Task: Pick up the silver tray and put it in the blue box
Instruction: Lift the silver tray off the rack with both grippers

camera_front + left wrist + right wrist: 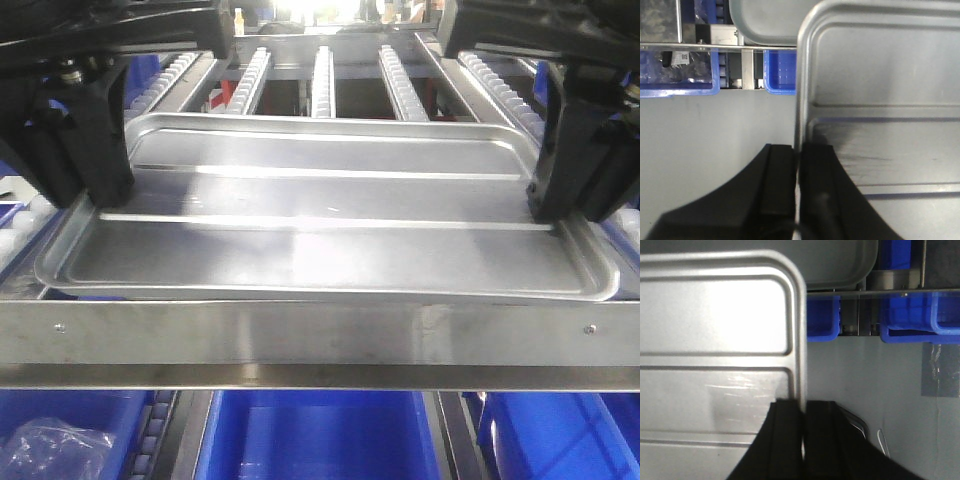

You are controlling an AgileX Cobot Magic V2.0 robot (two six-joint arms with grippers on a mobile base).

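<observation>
Both grippers hold the silver tray [320, 240] level, with its near edge just above a steel rack rail [320, 345]. My left gripper [100, 195] is shut on the tray's left rim. In the left wrist view the black fingers [782, 170] pinch the rim of the tray [880, 100]. My right gripper [555, 210] is shut on the right rim. In the right wrist view its fingers [822, 425] clamp the edge of the tray [715, 340]. A blue box [320, 440] sits below the rail at centre, only partly visible.
Roller tracks [322, 80] run back behind the tray. More blue crates flank the centre one; the left crate [60, 440] holds a plastic bag. A second grey tray-like shape [765, 20] lies on the rack. Grey floor [715, 130] spreads beside the tray.
</observation>
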